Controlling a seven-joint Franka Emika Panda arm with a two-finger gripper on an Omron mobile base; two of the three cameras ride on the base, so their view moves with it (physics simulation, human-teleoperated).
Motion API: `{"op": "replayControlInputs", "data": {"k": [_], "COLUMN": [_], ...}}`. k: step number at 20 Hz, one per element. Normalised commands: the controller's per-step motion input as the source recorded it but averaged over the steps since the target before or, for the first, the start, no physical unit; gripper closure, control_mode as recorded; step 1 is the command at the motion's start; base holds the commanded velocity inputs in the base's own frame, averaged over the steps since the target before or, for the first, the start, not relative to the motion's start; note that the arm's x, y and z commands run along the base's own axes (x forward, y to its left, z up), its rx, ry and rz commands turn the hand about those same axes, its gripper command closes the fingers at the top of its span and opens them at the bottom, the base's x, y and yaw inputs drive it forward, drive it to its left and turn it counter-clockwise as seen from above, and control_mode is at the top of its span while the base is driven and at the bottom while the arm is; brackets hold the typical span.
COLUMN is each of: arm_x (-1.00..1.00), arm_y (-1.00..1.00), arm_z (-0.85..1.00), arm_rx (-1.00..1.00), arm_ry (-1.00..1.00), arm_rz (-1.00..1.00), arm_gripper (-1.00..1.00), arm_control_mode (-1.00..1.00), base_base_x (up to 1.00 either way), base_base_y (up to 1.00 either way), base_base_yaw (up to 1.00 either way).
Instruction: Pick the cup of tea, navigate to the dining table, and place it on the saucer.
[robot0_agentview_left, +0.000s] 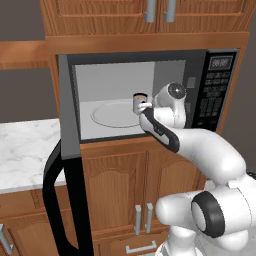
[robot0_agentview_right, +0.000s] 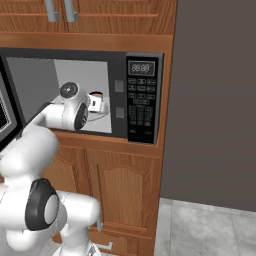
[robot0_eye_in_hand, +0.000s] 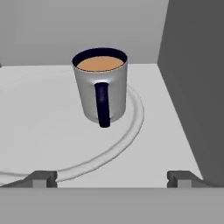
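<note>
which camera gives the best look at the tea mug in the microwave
The hand view: the grey cylindrical mug with dark handle appears whole, brown tea visible. In both base views the white arm partly hides it.

Cup of tea (robot0_eye_in_hand: 100, 85): small grey-white cylindrical mug, dark rim, dark handle. Filled near the brim with brown liquid; surface level. Pose: upright, handle turned toward the hand camera. Location: inside the open microwave (robot0_agentview_left: 150, 95), on the glass turntable (robot0_eye_in_hand: 131, 127), toward the turntable's right rear edge as the hand view shows it, near the cavity's right wall. In the left base view it (robot0_agentview_left: 139, 101) stands just beyond the robot's wrist.
</note>
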Motion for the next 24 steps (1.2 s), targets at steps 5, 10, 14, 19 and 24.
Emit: {"op": "replayControlInputs", "data": {"k": [5,10,14,19,24], "arm_x": [0.47,0.42,0.12,0.27,0.37], "arm_y": [0.03,0.00,0.01,0.13,0.00], "arm_z": [0.00,-0.01,0.00,-0.08,0.00], "arm_rx": [0.00,0.00,0.00,0.00,0.00], "arm_ry": [0.00,0.00,0.00,0.00,0.00], "arm_rz": [0.00,0.02,0.00,0.01,0.01], "arm_gripper": [-1.00,-1.00,-1.00,-1.00,-1.00], "arm_control_mode": [-1.00,-1.00,-1.00,-1.00,-1.00], "base_base_x": [0.00,0.00,0.00,0.00,0.00], "base_base_y": [0.00,0.00,0.00,0.00,0.00], "base_base_yaw": [0.00,0.00,0.00,0.00,0.00]}}
